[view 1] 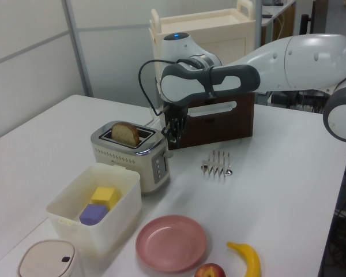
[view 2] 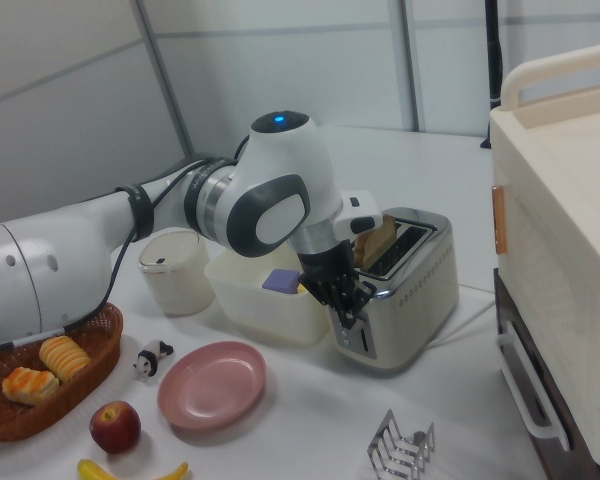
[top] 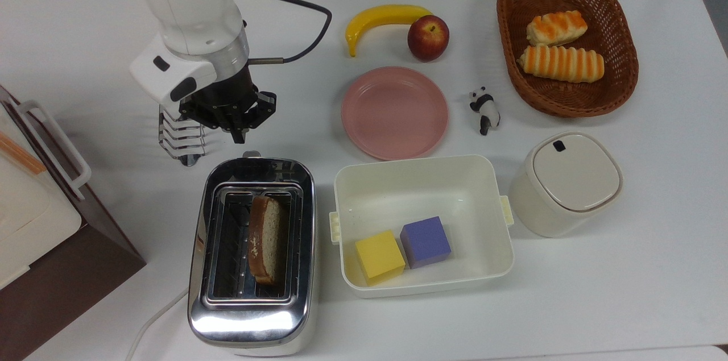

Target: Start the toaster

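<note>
Toward the top view's lower left stands the toaster [top: 252,253], long axis running top to bottom, one bread slice [top: 266,239] upright in its slot. Directly above its upper end, near the lever [top: 251,154], hangs the gripper [top: 239,135], pointing down, holding nothing; fingers are closed. Lies below the claw in the top view, so likely needs a short advance and a downward press. Just beside on the top view's left: wire toast rack [top: 181,139]. No obstacle between claw and lever.
</note>
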Tool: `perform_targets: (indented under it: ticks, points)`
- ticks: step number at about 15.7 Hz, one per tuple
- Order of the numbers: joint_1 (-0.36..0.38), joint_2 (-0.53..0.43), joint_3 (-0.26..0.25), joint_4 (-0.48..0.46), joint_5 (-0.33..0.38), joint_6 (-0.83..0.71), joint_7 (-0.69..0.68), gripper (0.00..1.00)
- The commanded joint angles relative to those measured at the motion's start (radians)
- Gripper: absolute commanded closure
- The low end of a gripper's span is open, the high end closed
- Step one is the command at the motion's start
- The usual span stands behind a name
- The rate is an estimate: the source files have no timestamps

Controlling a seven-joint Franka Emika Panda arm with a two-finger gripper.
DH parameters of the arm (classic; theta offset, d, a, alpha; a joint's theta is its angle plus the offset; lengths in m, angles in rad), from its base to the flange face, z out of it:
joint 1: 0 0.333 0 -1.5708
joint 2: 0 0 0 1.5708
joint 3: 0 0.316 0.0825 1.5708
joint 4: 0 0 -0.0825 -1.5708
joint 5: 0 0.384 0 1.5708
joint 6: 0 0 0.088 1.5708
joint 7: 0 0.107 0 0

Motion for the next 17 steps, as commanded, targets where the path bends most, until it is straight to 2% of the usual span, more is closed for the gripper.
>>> perform_targets:
  ticks: [1,17]
  points:
    - [0.005,0.009,-0.005,-0.006,0.017,0.032,0.002,1.00]
    - [0.014,0.071,0.001,-0.006,0.016,0.077,0.002,1.00]
